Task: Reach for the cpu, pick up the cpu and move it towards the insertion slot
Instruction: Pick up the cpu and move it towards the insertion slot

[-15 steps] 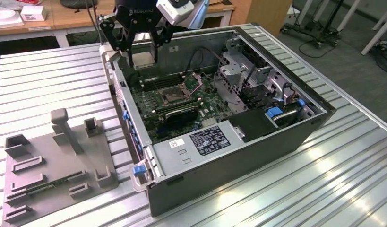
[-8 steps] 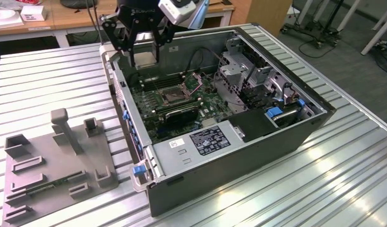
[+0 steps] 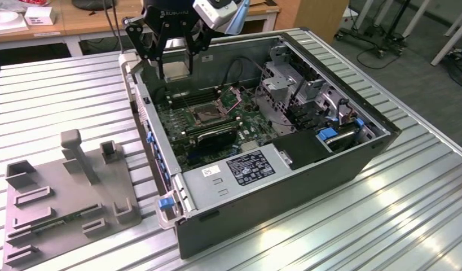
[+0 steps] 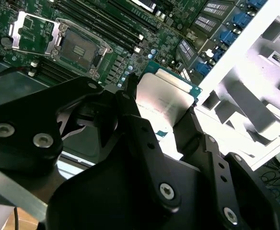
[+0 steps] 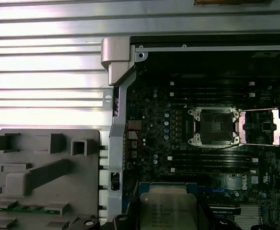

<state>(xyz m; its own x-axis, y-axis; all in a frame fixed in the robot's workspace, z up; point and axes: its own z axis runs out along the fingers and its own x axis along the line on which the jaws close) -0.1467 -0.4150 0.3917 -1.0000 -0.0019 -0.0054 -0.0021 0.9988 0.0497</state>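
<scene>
My gripper (image 3: pixel 176 72) hangs over the far corner of the open computer case, at the exterior view's left, shut on the cpu (image 3: pixel 176 69). In both wrist views the cpu (image 4: pixel 165 97) (image 5: pixel 169 210) is a pale silvery square with a green edge. It sits between the black fingers (image 4: pixel 130 103), above the green motherboard. The insertion slot (image 3: pixel 203 114) lies open on the board, a dark square in a silvery frame (image 4: pixel 79 47) (image 5: pixel 214 125). It is a short way from the cpu and nothing covers it.
The black computer case (image 3: pixel 291 186) lies on its side on a slatted metal table (image 3: pixel 411 214). Its drive cage (image 3: pixel 291 90) and cables stand beyond the slot. A grey fixture plate (image 3: pixel 57 197) with upright blocks lies at the exterior view's left. Long memory slots (image 5: pixel 212 160) flank the socket.
</scene>
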